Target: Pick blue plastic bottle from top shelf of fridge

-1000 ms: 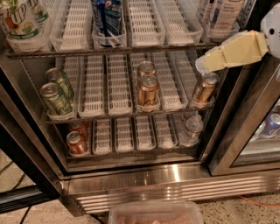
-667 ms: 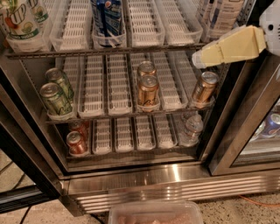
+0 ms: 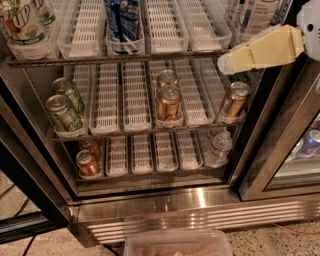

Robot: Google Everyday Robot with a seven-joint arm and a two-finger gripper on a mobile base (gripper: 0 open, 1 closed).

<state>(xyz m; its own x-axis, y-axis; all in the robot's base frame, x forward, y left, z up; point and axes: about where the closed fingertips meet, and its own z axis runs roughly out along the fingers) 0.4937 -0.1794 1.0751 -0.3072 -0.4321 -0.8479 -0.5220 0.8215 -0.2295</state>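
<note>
The fridge (image 3: 165, 207) stands open in front of me. Its top shelf (image 3: 165, 27) holds long white slotted lane trays. At its far right stand pale-labelled plastic bottles; the blue plastic bottle (image 3: 257, 14) is left of centre, cut off by the frame's top edge. My gripper (image 3: 225, 62) is a cream wedge reaching in from the upper right. Its tip hangs at the front edge of the top shelf, just below and in front of those bottles, touching nothing that I can see.
Dark blue Pepsi bottles (image 3: 122, 22) and a 7UP bottle (image 3: 20, 27) stand on the top shelf. The middle shelf holds green cans (image 3: 65, 107) and copper cans (image 3: 169, 102). Below are red cans (image 3: 87, 161) and a small water bottle (image 3: 219, 147). The steel door post (image 3: 280, 135) stands right.
My gripper has moved a little up and to the left, toward the right end of the top shelf. Nothing in the fridge has moved.
</note>
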